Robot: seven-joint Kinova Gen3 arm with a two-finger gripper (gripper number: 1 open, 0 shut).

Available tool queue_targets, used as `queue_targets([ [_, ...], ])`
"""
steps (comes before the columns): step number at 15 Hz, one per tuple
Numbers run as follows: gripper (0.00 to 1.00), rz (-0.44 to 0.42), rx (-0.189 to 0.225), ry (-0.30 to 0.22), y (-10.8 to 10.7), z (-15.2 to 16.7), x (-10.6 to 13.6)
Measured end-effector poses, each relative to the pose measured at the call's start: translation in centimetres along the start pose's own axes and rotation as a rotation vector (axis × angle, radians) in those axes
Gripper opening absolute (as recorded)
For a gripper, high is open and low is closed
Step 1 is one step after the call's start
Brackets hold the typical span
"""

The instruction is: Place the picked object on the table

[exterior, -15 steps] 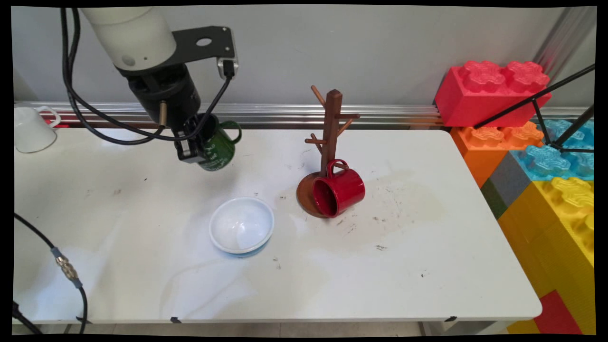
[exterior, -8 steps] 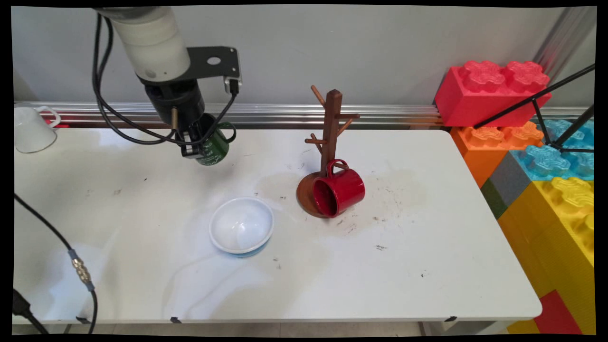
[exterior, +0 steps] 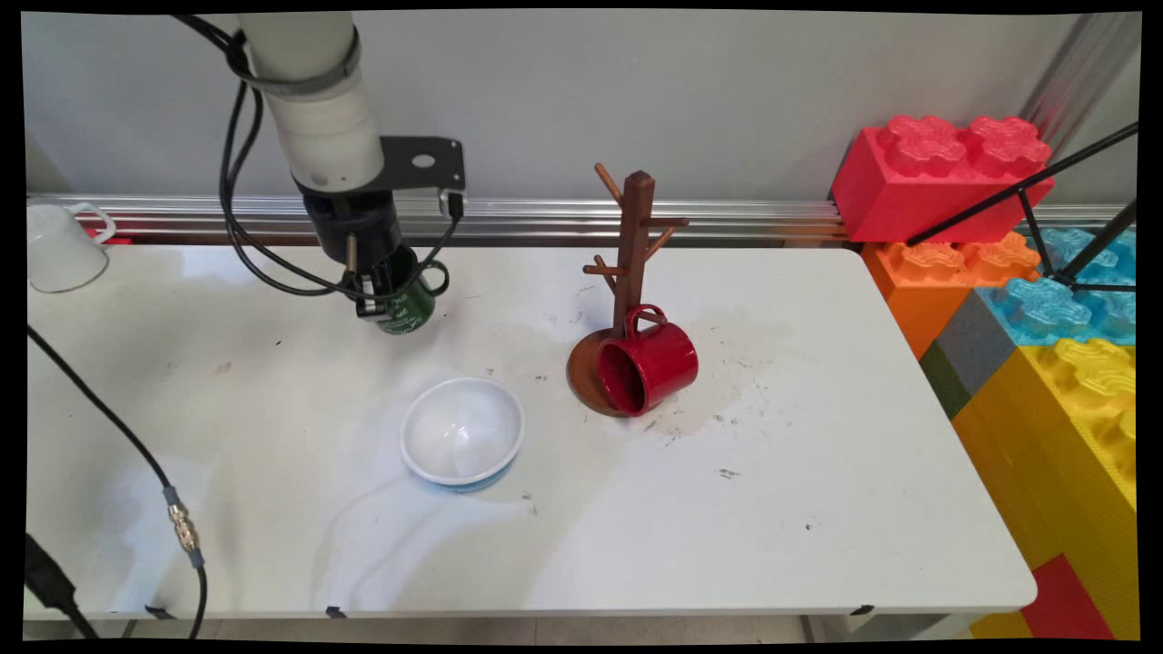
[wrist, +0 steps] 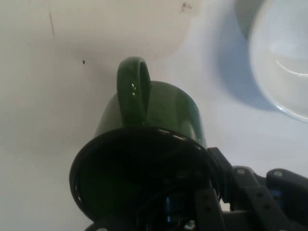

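A green mug (exterior: pixel 407 300) is held by its rim in the end effector (exterior: pixel 380 298), at or just above the desk (exterior: pixel 818 509) near its far edge, at about 11 o'clock from the white bowl (exterior: pixel 462 431). A red mug (exterior: pixel 649 363) is seen hanging by its handle from a low peg of the wooden mug tree (exterior: pixel 633 263), whose other pegs are bare. Whether the green mug already touches the desk cannot be told, and the fingers are mostly hidden behind its rim.

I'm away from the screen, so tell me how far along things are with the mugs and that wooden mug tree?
Done: the red mug hangs by its handle from a low peg of the mug tree. In hand: the claw grips the green mug by its rim, at or just above the table, left of the tree. Left: the green mug is off the pegs; the white bowl sits untouched.
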Motion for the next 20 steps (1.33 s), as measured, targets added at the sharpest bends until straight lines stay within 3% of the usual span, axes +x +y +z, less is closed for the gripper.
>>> queue_targets([
  [9,0.00,-0.012,-0.055,-0.044,-1.4,5.9,1.7],
  [20,0.00,-0.016,-0.093,-0.049,-1.7,8.9,3.3],
])
